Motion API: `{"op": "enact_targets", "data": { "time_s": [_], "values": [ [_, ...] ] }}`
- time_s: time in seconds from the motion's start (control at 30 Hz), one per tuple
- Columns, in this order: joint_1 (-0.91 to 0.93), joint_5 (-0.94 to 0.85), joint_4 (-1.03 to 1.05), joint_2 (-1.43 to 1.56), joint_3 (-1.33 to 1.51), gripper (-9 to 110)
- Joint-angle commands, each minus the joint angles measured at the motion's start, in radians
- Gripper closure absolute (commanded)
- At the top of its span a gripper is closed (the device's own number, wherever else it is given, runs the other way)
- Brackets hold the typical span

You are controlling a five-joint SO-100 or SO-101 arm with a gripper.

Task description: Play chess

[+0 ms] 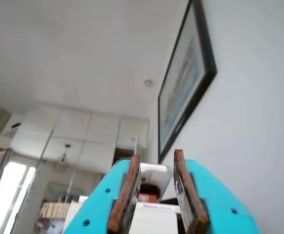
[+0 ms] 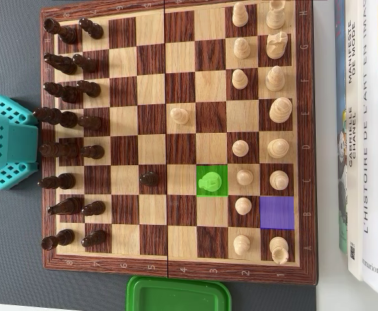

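In the overhead view a wooden chessboard (image 2: pixel 176 249) lies with dark pieces along its left side and light pieces along its right. One dark pawn (image 2: pixel 149 178) and one light pawn (image 2: pixel 179 116) stand advanced. A piece stands on a green-marked square (image 2: pixel 211 179). A purple-marked square (image 2: pixel 277 212) is empty. The teal arm (image 2: pixel 4 142) sits left of the board, clear of the pieces. In the wrist view my gripper (image 1: pixel 157 154) points up at the ceiling. Its teal jaws with brown pads (image 1: pixel 127 190) stand apart with nothing between them.
Books (image 2: pixel 364 129) lie along the board's right edge. A green lid (image 2: pixel 178 295) sits at the board's bottom edge. The board rests on a grey mat (image 2: pixel 13 259). The wrist view shows a framed picture (image 1: pixel 185 83) on a white wall.
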Motion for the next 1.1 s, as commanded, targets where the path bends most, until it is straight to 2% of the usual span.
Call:
{"op": "enact_targets", "data": {
  "time_s": [0.0,0.43,1.07],
  "values": [
    [0.006,0.003,-0.103,0.009,0.018,90],
    [0.003,-0.003,-0.411,0.009,0.018,90],
    [0.005,-0.005,-0.667,0.009,0.018,90]
  ]
}}
